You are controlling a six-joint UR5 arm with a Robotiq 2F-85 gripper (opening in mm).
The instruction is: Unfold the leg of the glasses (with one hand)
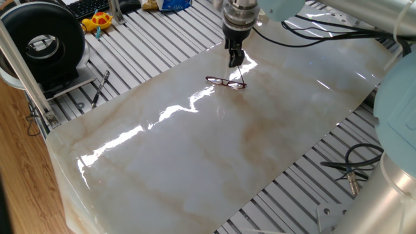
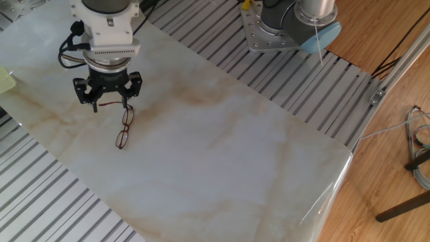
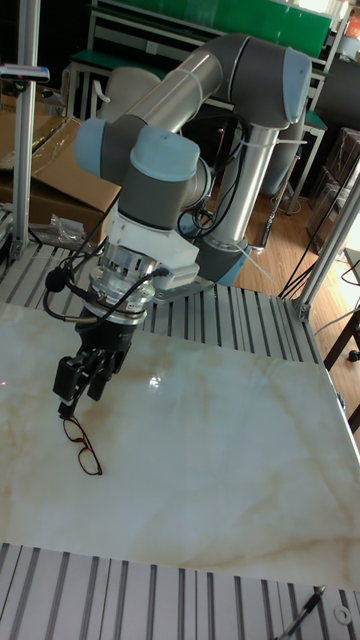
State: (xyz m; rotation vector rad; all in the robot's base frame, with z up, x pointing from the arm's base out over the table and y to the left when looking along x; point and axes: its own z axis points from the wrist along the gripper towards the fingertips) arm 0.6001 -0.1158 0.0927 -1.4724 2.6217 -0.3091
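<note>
The small wire-rimmed glasses [image 2: 123, 127] with a dark reddish-brown frame and clear lenses lie on the glossy marble-patterned sheet [image 2: 222, 141] that covers the ribbed metal bench [image 2: 201, 50]; they sit close to one end of the sheet, near a long edge, and well apart from the sheet's opposite end; in the tall fixed view the glasses [image 3: 84, 446] rest flat, lenses side by side, with one slim temple arm rising from the frame toward the claw.

The black two-fingered claw [image 2: 107, 102] on its silver cylindrical wrist hangs directly above the end of the glasses that lies nearer the sheet's corner; its fingers point down at the sheet; in the other fixed view a thin reddish line runs across between the two fingertips, but the claw is not pinching the temple arm, with the jaws spread rather than drawn narrow; the exact contact is too small to confirm. In one fixed view the claw [image 1: 233, 62] stands just above the frame [image 1: 225, 82], the thin temple running slantwise from the fingertips down to the frame's end on the sheet.

Beyond the sheet's edge, on the bare ribbed part of the bench, lie a black pen-like tool [image 1: 99, 88], a black round reel [image 1: 45, 42] and a yellow toy [image 1: 97, 21].
</note>
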